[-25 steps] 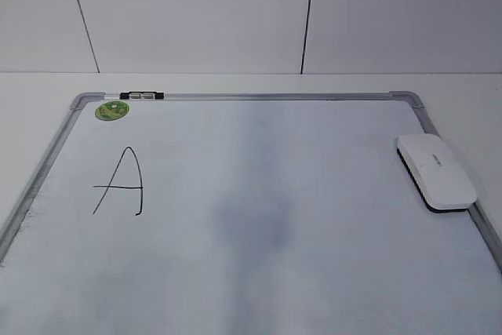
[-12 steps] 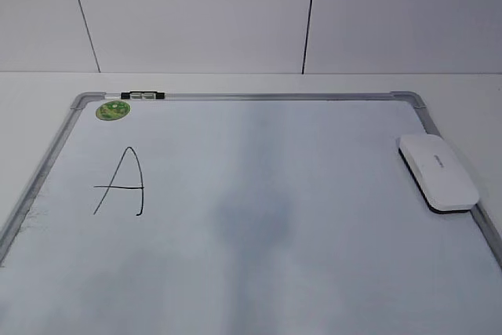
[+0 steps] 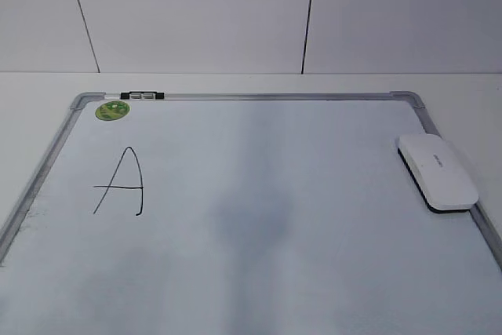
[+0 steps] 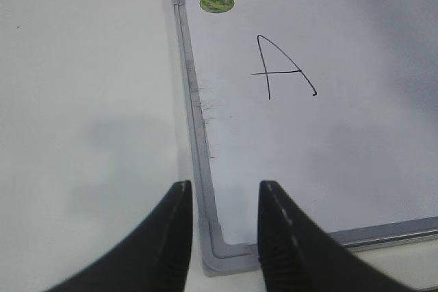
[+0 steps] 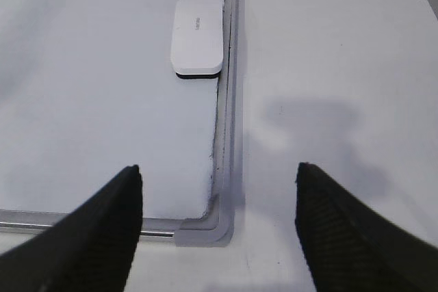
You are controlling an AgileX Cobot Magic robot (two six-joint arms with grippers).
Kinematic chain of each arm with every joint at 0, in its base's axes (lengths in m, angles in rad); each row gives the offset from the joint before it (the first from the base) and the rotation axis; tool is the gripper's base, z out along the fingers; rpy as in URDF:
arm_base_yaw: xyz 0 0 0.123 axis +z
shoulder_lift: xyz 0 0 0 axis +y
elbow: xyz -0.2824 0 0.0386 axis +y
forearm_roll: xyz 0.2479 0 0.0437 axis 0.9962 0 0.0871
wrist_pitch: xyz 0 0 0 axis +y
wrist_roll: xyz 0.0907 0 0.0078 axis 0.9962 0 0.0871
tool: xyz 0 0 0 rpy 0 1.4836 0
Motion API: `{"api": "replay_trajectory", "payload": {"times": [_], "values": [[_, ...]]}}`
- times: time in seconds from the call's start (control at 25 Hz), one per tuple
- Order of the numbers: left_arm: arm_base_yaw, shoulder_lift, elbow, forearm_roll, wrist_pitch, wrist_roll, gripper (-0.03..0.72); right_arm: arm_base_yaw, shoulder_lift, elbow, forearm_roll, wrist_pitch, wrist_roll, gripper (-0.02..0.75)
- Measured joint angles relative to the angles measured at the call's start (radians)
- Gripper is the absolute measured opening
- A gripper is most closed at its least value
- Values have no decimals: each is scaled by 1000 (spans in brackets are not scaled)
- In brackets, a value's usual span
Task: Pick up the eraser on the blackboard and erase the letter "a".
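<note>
Nearest, the right gripper hangs wide open and empty over the board's near right corner, while the left gripper, fingers narrowly parted and holding nothing, hangs over the near left corner. Farther off, the eraser lies flat against the right frame, so a finger may strike the frame and skid it; the only letter visible, a large "A", sits far left, a long reach away.
</note>
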Motion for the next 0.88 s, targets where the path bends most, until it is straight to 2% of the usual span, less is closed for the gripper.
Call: {"api": "replay_trajectory", "payload": {"times": [0.88], "values": [[0,0,0,0,0,0,245,0,0,0,8,0,3,538]]}}
